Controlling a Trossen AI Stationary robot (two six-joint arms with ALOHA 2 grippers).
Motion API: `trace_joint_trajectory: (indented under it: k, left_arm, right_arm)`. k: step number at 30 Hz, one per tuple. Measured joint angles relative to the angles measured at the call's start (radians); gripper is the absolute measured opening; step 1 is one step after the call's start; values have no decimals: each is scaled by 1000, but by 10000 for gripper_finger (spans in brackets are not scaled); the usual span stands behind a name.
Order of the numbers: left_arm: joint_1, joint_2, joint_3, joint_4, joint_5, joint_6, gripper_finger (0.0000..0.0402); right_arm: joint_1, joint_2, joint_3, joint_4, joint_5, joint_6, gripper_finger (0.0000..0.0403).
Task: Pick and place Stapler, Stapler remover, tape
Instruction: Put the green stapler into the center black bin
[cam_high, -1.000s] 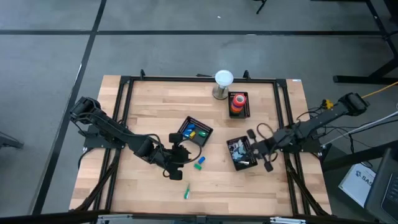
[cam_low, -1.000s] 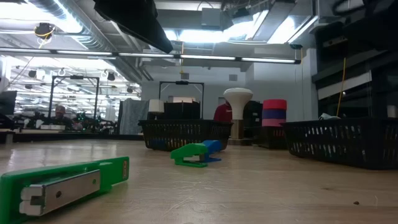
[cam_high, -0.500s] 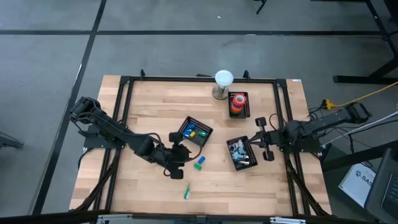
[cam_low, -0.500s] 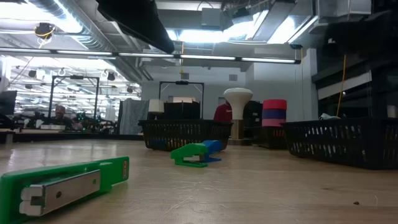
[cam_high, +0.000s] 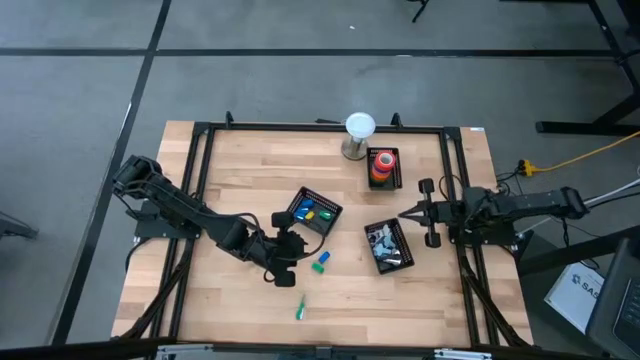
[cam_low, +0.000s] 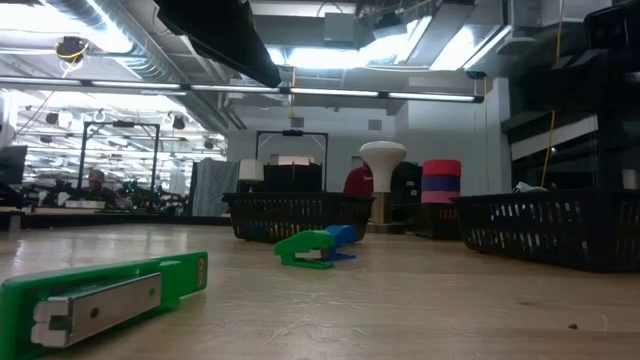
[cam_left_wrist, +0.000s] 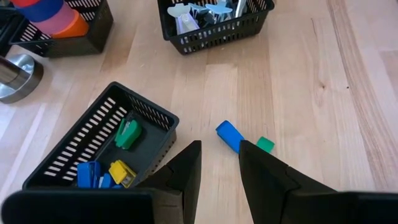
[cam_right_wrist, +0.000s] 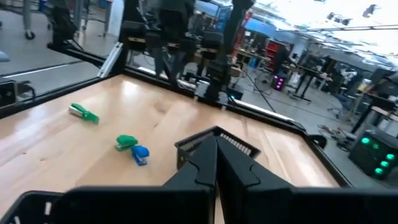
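Tape rolls (cam_high: 382, 163) sat stacked in a small black holder (cam_high: 393, 178) at the table's far side. 1 green stapler (cam_high: 299, 311) lay near the front edge. The left gripper (cam_high: 291, 258), fingers parted and holding nothing, hovered beside a blue and a green piece (cam_high: 320, 262). The right gripper (cam_high: 405, 213), fingers pressed together, hung just beside the wire basket (cam_high: 374, 252).

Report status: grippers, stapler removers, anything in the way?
Left gripper open, empty, just short of the blue and green removers. Right gripper shut, empty, beside the right basket. Nothing in the way.
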Motion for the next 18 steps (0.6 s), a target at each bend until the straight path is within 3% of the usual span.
trace_joint_trajectory:
  k: [8, 18]
  left_arm:
    - [0, 0, 0, 1, 0, -1, 104]
    - [0, 0, 0, 1, 2, -11, 104]
  right_arm:
    - [-46, -139, 0, -126, -19, 8, 5]
    - [-62, -152, 1, -124, -19, 96, 5]
